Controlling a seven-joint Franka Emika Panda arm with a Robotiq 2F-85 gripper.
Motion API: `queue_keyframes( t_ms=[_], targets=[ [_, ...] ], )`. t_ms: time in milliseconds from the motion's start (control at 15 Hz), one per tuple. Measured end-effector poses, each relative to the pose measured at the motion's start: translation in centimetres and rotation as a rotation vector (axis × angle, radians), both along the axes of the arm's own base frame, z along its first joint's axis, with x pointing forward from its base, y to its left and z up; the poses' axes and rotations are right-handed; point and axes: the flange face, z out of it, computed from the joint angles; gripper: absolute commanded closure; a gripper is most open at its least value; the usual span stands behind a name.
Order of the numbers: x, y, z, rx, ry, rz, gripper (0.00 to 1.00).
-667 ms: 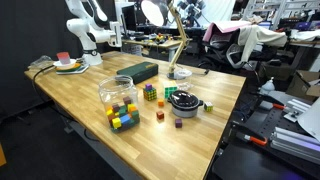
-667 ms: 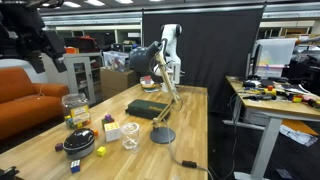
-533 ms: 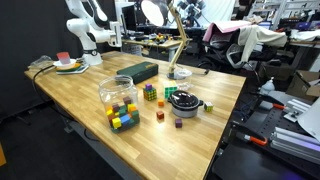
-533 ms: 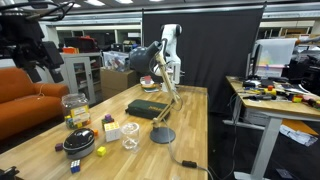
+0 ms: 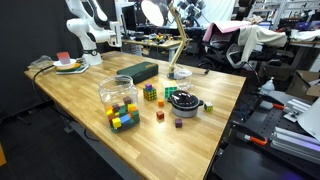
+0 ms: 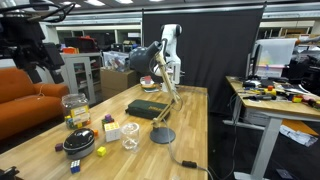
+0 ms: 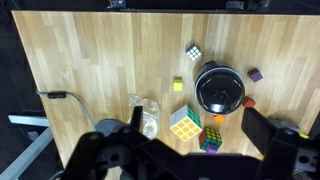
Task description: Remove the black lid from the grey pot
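Note:
The black lid (image 7: 219,88) sits on the grey pot (image 7: 201,103), seen from straight above in the wrist view. The lidded pot also stands near the table's edge in both exterior views (image 5: 187,102) (image 6: 79,146). My gripper (image 7: 198,126) is open and empty. Its two dark fingers frame the bottom of the wrist view, high above the table. In an exterior view the gripper (image 6: 33,50) hangs well above the pot and off to the side.
Near the pot lie a Rubik's cube (image 7: 185,124), two smaller puzzle cubes (image 7: 212,137) (image 7: 193,53), loose coloured cubes and a clear glass (image 7: 148,116). A jar of cubes (image 5: 118,97), a dark green box (image 5: 135,72) and a desk lamp (image 5: 179,72) stand further along the table.
In the exterior view the gripper shifted slightly down early on, then held still. Nothing on the table has moved.

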Motion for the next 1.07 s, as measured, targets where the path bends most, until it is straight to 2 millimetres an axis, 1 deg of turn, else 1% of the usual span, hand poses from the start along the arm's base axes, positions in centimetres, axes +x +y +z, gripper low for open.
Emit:
queue_keyframes(
  t_ms=[867, 1000, 1067],
  targets=[
    [0.0, 0.0, 0.0, 0.0, 0.0, 0.0, 0.0],
    [0.2, 0.33, 0.28, -0.004, -0.003, 0.007, 0.0],
    [0.38, 0.95, 0.25, -0.013, -0.001, 0.019, 0.0]
  ],
)
